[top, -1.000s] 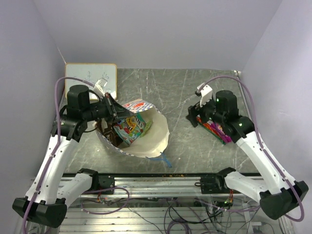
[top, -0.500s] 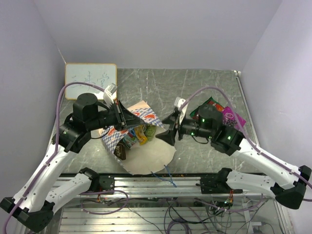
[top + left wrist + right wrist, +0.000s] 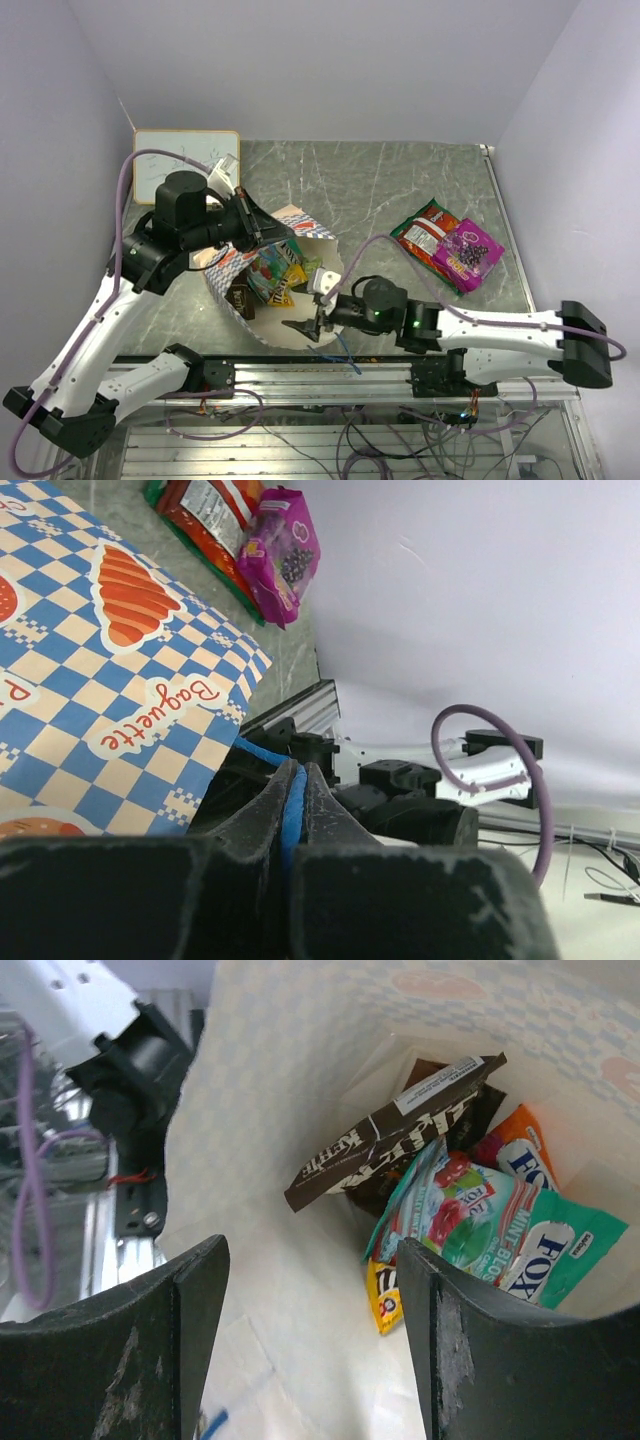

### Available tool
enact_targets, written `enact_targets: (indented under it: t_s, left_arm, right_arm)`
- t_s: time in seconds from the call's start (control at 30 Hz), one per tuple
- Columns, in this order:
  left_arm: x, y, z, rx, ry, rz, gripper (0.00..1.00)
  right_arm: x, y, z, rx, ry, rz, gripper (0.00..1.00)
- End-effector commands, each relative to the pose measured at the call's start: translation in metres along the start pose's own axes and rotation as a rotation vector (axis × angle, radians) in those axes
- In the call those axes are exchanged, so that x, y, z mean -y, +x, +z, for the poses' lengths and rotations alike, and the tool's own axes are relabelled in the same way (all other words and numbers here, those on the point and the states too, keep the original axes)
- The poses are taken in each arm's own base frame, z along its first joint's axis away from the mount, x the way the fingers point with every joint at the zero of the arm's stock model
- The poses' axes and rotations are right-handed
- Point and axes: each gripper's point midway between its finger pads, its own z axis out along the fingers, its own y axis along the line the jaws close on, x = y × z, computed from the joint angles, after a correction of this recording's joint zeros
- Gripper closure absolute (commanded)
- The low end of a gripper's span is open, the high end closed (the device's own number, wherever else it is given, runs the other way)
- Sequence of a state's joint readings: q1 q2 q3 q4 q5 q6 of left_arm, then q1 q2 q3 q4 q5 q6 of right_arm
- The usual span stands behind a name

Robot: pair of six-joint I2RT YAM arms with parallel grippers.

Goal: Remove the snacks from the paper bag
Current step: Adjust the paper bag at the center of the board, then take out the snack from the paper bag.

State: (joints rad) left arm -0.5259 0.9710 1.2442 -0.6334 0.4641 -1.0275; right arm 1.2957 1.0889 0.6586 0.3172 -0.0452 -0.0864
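Observation:
The paper bag [image 3: 300,318] lies on its side with its mouth toward the near edge, its blue-and-white checkered band [image 3: 100,660] facing up. My left gripper [image 3: 258,228] is shut on the bag's blue cord handle [image 3: 291,805] and holds the upper edge raised. Inside are snacks: a brown packet [image 3: 390,1140], a mint-green packet [image 3: 500,1235], an orange one [image 3: 520,1150] and a small yellow one [image 3: 383,1305]. My right gripper [image 3: 305,325] stands open at the bag's mouth, nothing between its fingers [image 3: 190,1310]. A red-green packet [image 3: 425,235] and a purple packet [image 3: 470,252] lie out on the table at right.
A small whiteboard [image 3: 185,165] rests at the back left corner. The bag's second blue cord [image 3: 340,352] trails over the table's near edge by the metal rail. The right arm stretches low along the front edge.
My right arm has swung from the right side of the table, leaving the packets there, to the bag's mouth, its jaws a little narrower. The left gripper kept its hold while the bag shifted.

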Motion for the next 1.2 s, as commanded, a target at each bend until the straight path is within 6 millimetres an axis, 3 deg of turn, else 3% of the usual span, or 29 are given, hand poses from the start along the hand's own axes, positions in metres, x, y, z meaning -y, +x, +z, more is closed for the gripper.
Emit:
enact_targets:
  t_s: [0.0, 0.2, 0.37, 0.57, 0.73, 0.83, 0.97, 1.1, 1.17]
  left_arm:
    - [-0.003, 0.001, -0.012, 0.044, -0.025, 0.013, 0.93]
    - [0.0, 0.0, -0.021, 0.073, -0.028, -0.005, 0.93]
    - [0.009, -0.006, -0.023, 0.089, -0.008, 0.013, 0.93]
    - [0.021, -0.009, -0.023, 0.086, 0.036, 0.027, 0.93]
    - [0.026, -0.007, -0.03, 0.104, 0.066, 0.064, 0.93]
    - [0.022, -0.006, -0.031, 0.119, 0.068, 0.05, 0.93]
    - [0.018, -0.005, -0.03, 0.119, 0.061, 0.033, 0.93]
    - [0.012, -0.005, -0.027, 0.106, 0.023, 0.046, 0.93]
    - [0.012, -0.009, -0.028, 0.126, 0.017, 0.051, 0.93]
  right_arm:
    - [0.021, -0.021, 0.027, 0.148, 0.175, 0.01, 0.32]
    - [0.013, -0.011, 0.07, 0.121, 0.188, 0.029, 0.36]
    - [0.025, 0.02, 0.091, 0.034, 0.3, 0.081, 0.41]
    - [0.023, 0.036, 0.123, 0.022, 0.321, 0.151, 0.41]
    - [0.04, 0.075, 0.152, -0.03, 0.474, 0.208, 0.42]
    - [0.049, 0.082, 0.157, -0.048, 0.535, 0.199, 0.52]
    - [0.046, 0.067, 0.155, -0.013, 0.499, 0.176, 0.85]
    - [0.039, 0.049, 0.146, 0.014, 0.433, 0.179, 0.98]
    - [0.038, 0.041, 0.139, 0.004, 0.425, 0.192, 1.0]
